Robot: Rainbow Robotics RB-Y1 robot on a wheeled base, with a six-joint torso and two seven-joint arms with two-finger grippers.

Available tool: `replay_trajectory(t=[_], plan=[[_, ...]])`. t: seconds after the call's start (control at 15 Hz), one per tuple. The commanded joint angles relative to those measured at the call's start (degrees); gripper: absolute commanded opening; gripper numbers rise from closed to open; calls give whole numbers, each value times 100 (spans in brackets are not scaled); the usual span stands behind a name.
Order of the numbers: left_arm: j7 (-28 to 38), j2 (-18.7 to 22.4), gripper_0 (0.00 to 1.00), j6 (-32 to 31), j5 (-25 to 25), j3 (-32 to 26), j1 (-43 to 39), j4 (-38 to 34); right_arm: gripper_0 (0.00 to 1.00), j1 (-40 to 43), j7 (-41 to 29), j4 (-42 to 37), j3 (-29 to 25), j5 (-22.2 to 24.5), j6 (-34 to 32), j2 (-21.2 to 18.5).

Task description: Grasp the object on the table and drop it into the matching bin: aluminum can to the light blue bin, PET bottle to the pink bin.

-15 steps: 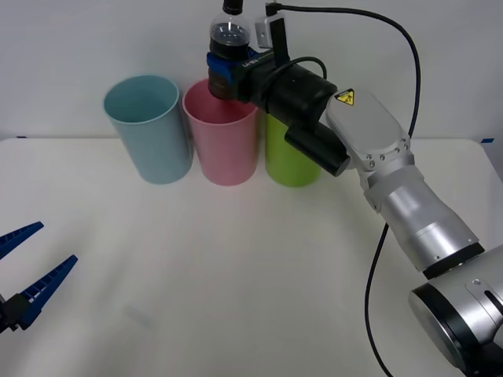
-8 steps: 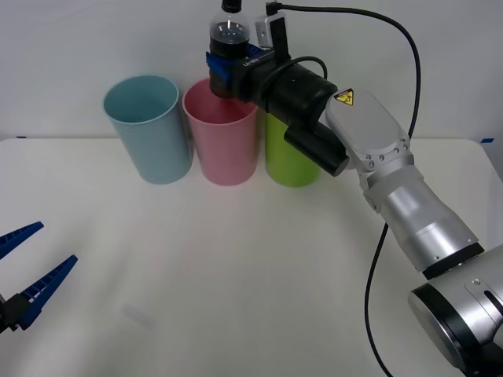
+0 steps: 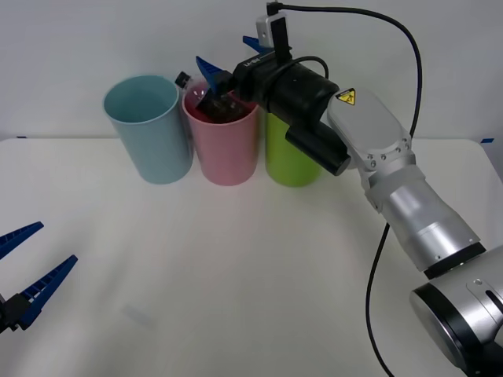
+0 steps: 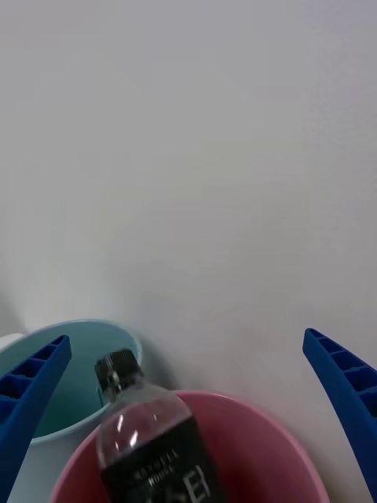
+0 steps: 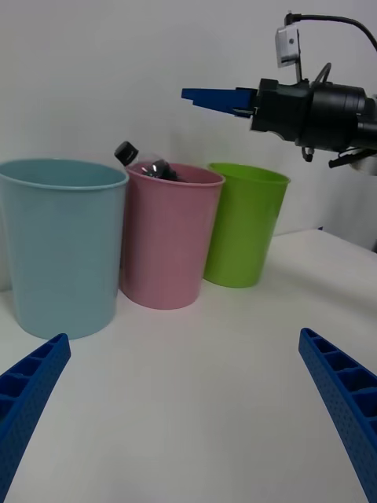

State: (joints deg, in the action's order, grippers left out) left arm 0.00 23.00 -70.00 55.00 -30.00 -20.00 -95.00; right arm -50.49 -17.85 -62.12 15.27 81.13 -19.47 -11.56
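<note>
The PET bottle [image 3: 211, 104] of dark liquid lies tilted inside the pink bin [image 3: 228, 149], its black cap [image 3: 182, 79] poking over the rim toward the light blue bin [image 3: 149, 129]. The right wrist view shows the bottle [image 4: 149, 452] in the pink bin [image 4: 267, 448], cap up. My right gripper [image 3: 232, 56] hovers open just above the pink bin, holding nothing. My left gripper [image 3: 23, 271] rests open high over the table [image 3: 251, 267] at the near left. From the left wrist, the bottle's cap [image 5: 126, 152] sticks out of the pink bin [image 5: 169, 236].
A lime green bin [image 3: 291, 153] stands to the right of the pink one, under my right arm. The three bins line the table's far edge against a white wall. The white tabletop stretches in front of them.
My right gripper opened and let go of the bottle, which dropped from above the rim into the pink bin and tipped over. The left arm has not moved.
</note>
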Motion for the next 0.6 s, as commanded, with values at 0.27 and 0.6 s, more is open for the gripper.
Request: replay_trajectory(t=[0.27,0.6], plan=[[0,0,100,0,0,0,0,0,100,672,-96,-889,11,-115,-171,-426],[0,0,100,0,0,0,0,0,100,1744,-184,-2217,99,-185,-171,-1120]])
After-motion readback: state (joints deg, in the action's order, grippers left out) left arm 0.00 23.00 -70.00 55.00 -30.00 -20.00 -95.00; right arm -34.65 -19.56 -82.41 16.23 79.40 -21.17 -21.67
